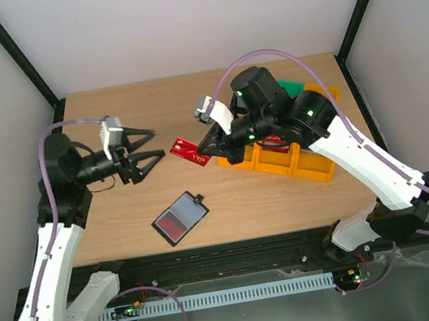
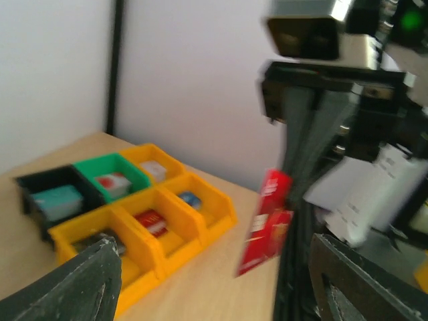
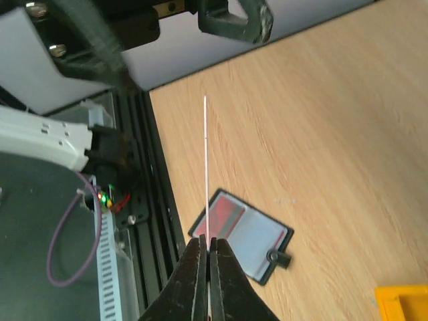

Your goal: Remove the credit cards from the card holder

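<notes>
Card holder [image 1: 180, 218] lies open and flat on the table [image 1: 287, 198] near the front edge, between the two arm bases, untouched; one inner half shows red, the other pale blue-grey, can't tell if those are cards or lining. Further in, above mid-table, right gripper [image 1: 208, 150] has its jaws pressed together on one end of a red card [image 1: 187, 151], held clear of the table; right wrist view shows the card edge-on, sticking straight out from the fingertips. Left gripper [image 1: 157, 143] faces it from the left, jaws spread wide, holding nothing, tips just short of the card. Behind the right gripper: yellow bins [image 1: 289, 160] with a green bin [image 1: 294, 86], small items inside.
</notes>
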`<state>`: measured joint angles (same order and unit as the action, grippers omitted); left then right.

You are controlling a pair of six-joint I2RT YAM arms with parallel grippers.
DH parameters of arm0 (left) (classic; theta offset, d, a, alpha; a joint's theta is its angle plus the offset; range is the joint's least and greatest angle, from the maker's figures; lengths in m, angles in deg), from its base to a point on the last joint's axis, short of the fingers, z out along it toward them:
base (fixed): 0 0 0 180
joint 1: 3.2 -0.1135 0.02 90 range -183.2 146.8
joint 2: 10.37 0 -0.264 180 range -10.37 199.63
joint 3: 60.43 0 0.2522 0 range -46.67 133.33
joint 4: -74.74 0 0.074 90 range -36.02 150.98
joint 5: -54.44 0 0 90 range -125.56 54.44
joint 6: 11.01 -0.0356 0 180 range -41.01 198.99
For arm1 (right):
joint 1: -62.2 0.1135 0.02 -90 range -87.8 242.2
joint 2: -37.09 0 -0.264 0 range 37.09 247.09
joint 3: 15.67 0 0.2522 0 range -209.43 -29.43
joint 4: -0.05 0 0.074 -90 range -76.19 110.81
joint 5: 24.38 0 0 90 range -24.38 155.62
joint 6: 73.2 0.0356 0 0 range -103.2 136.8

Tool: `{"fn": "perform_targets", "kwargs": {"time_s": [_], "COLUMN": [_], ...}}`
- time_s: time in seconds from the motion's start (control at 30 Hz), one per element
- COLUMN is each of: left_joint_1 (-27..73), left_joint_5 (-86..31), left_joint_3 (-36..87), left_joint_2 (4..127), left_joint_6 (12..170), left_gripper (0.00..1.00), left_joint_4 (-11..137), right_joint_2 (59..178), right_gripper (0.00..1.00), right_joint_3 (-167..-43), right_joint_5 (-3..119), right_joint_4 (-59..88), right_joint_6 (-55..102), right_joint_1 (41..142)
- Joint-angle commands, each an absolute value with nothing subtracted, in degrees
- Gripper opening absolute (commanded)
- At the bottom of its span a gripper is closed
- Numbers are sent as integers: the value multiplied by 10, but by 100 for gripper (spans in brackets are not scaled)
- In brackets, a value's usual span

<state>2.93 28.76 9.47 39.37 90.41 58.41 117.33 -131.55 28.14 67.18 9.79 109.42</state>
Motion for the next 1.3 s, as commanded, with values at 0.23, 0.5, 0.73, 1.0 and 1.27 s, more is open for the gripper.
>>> {"fn": "perform_targets", "kwargs": {"time_s": [0.23, 0.5, 0.73, 1.0, 1.27], "left_joint_1": [167, 188, 164, 103, 95], "left_joint_5": [272, 271, 170, -74, -113], "left_joint_3": [128, 125, 65, 157, 289], "left_joint_2": [453, 452, 424, 510, 581], "left_joint_6": [785, 800, 1106, 1454, 1604], "left_gripper": [43, 2, 2, 2, 2], "left_joint_4": [478, 499, 755, 708, 535], "right_joint_2": [1196, 1181, 1058, 1007, 1106], "right_gripper": [2, 2, 65, 85, 78], "right_joint_3": [-1333, -1325, -1155, -1110, -1197], "right_joint_5": [253, 236, 402, 593, 505], "right_joint_4": [756, 727, 427, 218, 235], "right_joint_6": [47, 48, 194, 241, -52], "right_joint_1": [1096, 1098, 1079, 1047, 1061]}}
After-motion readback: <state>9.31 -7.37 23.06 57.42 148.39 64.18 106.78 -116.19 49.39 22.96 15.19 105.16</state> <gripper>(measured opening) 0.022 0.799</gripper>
